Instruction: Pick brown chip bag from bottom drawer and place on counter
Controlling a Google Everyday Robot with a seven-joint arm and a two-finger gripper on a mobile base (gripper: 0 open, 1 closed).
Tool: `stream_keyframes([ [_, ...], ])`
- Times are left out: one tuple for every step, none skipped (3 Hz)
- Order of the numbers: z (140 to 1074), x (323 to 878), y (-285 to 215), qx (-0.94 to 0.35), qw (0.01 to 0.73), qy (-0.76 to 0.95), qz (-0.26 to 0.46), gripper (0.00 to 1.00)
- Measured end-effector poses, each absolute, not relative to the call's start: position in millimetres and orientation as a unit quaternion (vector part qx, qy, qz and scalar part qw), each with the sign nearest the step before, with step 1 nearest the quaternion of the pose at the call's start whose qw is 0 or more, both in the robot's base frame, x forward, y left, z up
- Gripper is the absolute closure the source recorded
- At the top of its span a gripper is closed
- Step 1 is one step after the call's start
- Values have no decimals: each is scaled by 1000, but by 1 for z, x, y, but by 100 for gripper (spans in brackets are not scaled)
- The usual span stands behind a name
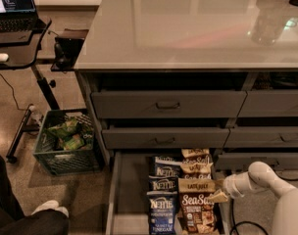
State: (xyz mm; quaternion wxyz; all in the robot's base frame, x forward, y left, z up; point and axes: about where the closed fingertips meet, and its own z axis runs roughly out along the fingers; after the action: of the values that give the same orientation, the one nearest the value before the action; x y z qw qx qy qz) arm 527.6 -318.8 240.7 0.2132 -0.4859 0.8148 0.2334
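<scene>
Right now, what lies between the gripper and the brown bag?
Nothing: the camera view shows the gripper right at the brown bag's top corner.

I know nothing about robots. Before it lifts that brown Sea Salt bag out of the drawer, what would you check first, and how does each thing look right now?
1. Bottom drawer pulled open, bags reachable from above: ok.
2. Brown chip bag in plain view, nearest the camera in its row: ok.
3. Pincer at the bag's upper right corner: ok.
4. Firm hold on the bag: cannot tell.
5. Blue Kettle bags lie right against the brown one's side and might get dragged along: not ok.
6. Free spot on the counter above the drawers: ok.
</scene>
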Motion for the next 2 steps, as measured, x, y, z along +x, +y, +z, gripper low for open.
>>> stream_keyframes([
  [241,528,-319,-486,213,815,233,73],
  [241,528,-319,-486,213,815,233,96],
])
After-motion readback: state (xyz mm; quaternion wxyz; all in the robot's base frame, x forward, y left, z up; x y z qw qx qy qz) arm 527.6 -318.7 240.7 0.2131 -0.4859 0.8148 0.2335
